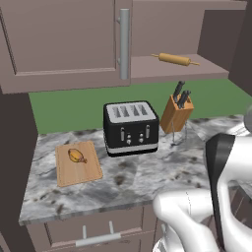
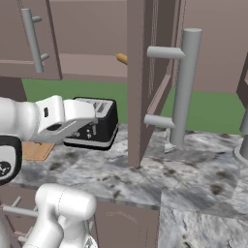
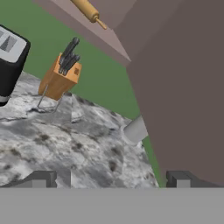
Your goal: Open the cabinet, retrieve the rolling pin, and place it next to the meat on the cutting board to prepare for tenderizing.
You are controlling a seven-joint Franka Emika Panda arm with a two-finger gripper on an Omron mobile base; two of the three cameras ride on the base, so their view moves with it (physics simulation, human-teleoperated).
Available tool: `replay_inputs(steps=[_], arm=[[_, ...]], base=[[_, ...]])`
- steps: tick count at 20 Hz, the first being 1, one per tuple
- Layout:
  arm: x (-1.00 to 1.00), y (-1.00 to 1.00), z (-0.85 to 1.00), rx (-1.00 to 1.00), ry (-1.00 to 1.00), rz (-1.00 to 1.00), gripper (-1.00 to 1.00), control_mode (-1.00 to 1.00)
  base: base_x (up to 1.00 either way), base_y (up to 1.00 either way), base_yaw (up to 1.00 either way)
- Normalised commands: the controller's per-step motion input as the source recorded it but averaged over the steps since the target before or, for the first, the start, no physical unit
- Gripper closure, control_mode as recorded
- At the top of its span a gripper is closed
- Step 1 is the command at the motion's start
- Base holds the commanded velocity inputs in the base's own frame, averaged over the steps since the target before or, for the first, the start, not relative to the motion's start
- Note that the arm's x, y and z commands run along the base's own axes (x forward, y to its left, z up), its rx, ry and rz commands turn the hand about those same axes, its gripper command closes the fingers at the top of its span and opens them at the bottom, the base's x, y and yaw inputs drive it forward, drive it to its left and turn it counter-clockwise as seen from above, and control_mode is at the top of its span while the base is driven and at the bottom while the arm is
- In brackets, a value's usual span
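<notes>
One cabinet (image 1: 59, 44), two doors: left door shut with one vertical grey bar handle (image 1: 124, 43); right door (image 2: 145, 82) swung open, edge-on in the right base view, carrying one long bar handle (image 2: 184, 87) on two standoffs. Interior shelf (image 1: 177, 71) exposed.

One marble counter (image 1: 138, 177), spanning the base cabinets. One low drawer (image 1: 93, 234) below with a short handle.

One black toaster (image 1: 131, 128), four slots, standing mid-counter against the green backsplash (image 1: 74, 108).

One cutting board (image 1: 78, 163), flat on the counter, left of the toaster and apart from it.

One knife block (image 1: 176, 114), tilted on a wire stand, right of the toaster; three dark knife handles counted in the hand view (image 3: 70, 54).

One rolling pin (image 1: 174, 59), lying on the open cabinet shelf, angled slightly, above and right of the knife block. Not on the board yet. Also seen at the top of the hand view (image 3: 89, 11), and as a tan tip (image 2: 121, 58) beside the open door's edge in the right base view.

One meat (image 1: 76, 156) piece, golden-brown, resting on the board near its middle, bone end toward the right.

One gripper (image 3: 111, 178), two fingertips (image 3: 41, 178) at the bottom of the hand view, spread wide, nothing between them. Aimed across the counter, with the open door close on the right.
</notes>
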Motion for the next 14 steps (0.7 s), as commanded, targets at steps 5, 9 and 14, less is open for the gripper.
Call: replay_inputs(steps=[5,9,14], arm=[[0.28,0.21,0.41,0.02,0.04,0.14,-1.0,-1.0],[0.42,0.02,0.48,0.06,0.03,0.14,-1.0,-1.0],[0.56,0.01,0.44,0.07,0.02,0.13,-1.0,-1.0]], base=[[0.0,0.0,0.0],[0.0,0.0,0.0],[0.0,0.0,0.0]])
